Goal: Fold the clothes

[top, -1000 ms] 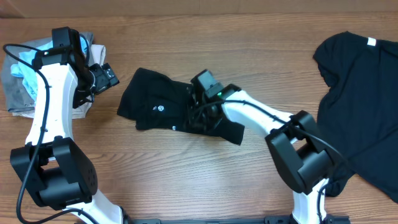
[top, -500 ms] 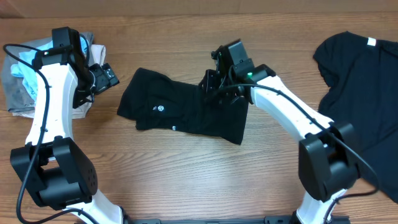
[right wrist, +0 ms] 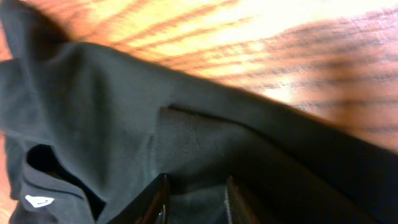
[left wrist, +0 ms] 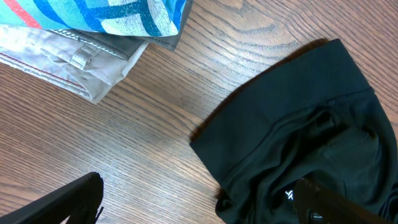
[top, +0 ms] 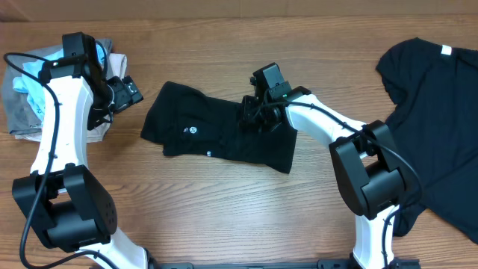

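The left gripper [top: 128, 91] hovers with jaws wide. The right gripper [right wrist: 193, 196] has narrow jaws on the folded black T-shirt [top: 190, 131]; its grip is unclear.

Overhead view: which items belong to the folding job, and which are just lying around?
Job: part-folded black T-shirt, mid-table; spread-out black T-shirt, right edge.
Lying about: beige garment and blue striped towel, heaped far left.

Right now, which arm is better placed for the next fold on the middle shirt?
Right. Right gripper is down on the shirt, right end; left gripper hangs open off its left edge.
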